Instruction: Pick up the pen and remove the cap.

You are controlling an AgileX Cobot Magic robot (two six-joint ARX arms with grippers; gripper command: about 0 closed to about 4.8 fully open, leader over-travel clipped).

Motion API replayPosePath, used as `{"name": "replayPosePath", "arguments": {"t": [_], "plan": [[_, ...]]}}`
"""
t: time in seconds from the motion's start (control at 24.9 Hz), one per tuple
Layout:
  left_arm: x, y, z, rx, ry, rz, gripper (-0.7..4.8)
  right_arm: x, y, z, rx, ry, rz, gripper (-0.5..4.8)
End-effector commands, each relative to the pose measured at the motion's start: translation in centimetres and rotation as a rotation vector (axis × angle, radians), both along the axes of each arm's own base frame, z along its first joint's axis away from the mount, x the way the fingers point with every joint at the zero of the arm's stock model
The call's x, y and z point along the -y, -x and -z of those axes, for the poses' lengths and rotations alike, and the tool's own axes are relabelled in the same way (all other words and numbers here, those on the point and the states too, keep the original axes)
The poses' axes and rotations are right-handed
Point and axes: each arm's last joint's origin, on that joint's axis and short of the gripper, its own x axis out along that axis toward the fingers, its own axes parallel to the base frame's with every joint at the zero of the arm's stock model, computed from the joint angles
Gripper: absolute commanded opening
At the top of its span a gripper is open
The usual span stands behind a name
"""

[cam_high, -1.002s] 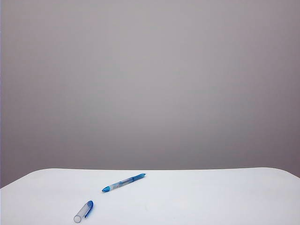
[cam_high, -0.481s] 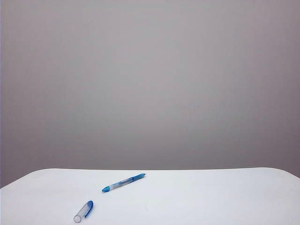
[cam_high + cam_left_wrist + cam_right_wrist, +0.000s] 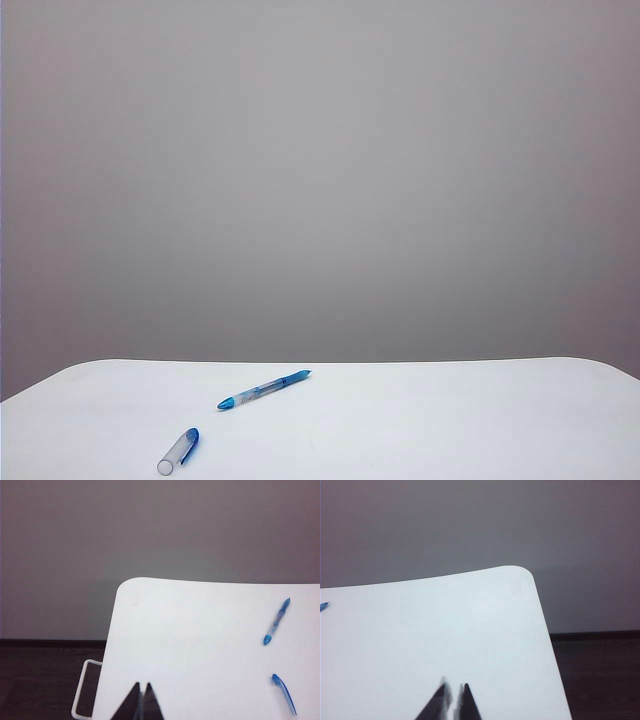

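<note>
The pen [image 3: 264,389], a slim clear barrel with blue ends, lies slanted on the white table [image 3: 450,420], left of the middle. The cap [image 3: 178,451] lies apart from it, nearer the front edge, a short clear tube with a blue end. Neither gripper shows in the exterior view. In the left wrist view my left gripper [image 3: 141,685] is shut and empty over the table's left part, well away from the pen [image 3: 277,621] and the cap [image 3: 283,692]. My right gripper [image 3: 453,685] is shut and empty over the right part; only the pen's blue tip [image 3: 324,605] shows at that frame's border.
The table has rounded far corners [image 3: 125,586] [image 3: 522,572] with dark floor [image 3: 600,680] beyond its sides. A white tube frame [image 3: 82,690] sticks out below the left edge. A plain grey wall [image 3: 320,180] stands behind.
</note>
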Motion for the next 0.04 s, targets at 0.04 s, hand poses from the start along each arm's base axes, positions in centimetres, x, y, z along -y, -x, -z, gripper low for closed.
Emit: {"name": "replayPosePath", "arguments": {"t": [0.04], "plan": [[-0.02, 0.01, -0.05, -0.002, -0.003, -0.005, -0.05, 0.01, -0.02, 0.14, 0.001, -0.003, 0.006, -0.01]]}}
